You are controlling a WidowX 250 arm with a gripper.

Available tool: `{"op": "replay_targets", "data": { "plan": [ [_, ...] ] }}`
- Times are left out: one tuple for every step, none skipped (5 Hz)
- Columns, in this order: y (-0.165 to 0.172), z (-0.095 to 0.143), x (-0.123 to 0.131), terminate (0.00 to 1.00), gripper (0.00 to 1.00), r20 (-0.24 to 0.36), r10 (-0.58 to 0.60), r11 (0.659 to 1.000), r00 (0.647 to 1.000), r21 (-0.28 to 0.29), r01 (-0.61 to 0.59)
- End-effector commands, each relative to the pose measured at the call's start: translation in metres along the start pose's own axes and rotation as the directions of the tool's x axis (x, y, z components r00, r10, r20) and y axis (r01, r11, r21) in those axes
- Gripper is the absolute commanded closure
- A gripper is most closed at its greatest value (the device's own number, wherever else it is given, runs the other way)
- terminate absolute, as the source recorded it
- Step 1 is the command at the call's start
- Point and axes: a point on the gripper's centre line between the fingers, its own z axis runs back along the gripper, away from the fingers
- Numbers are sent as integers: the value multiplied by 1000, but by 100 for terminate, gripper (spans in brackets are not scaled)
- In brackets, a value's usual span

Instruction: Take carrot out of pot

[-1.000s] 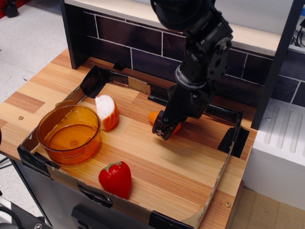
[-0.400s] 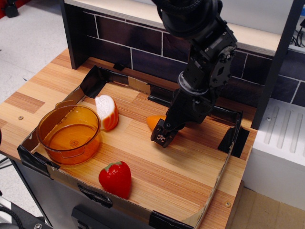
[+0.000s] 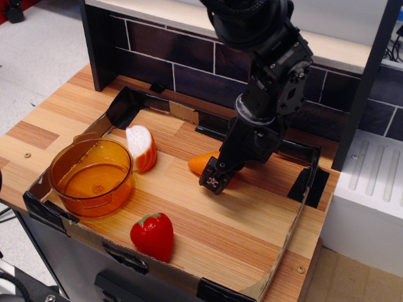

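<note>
The carrot [image 3: 201, 163] is a small plain-orange toy. It lies on its side on the wooden board, outside the pot, with its point to the left. The pot [image 3: 92, 177] is a see-through amber round pot at the front left of the board, and nothing is in it. My gripper [image 3: 215, 180] points down just right of the carrot's thick end, close to the board. Its jaws stand slightly apart and hold nothing; the carrot rests free beside them.
A white-and-orange half-round slice [image 3: 142, 148] stands just right of the pot, toward its back. A red strawberry-like toy [image 3: 152, 235] lies near the front edge. A low cardboard wall [image 3: 301, 189] with black tape rings the board. A dark brick-pattern backsplash [image 3: 189, 56] stands behind.
One second ago my gripper held the carrot. It has since let go and shifted slightly, and the carrot has rolled a little to the left on the board.
</note>
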Motion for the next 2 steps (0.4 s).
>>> {"op": "replay_targets", "data": {
  "plan": [
    [14,41,-16,0,0,60,29,998,998,50,-32],
    [18,72,-29,100,0,111,69,995,991,60,-76]
  ]
}}
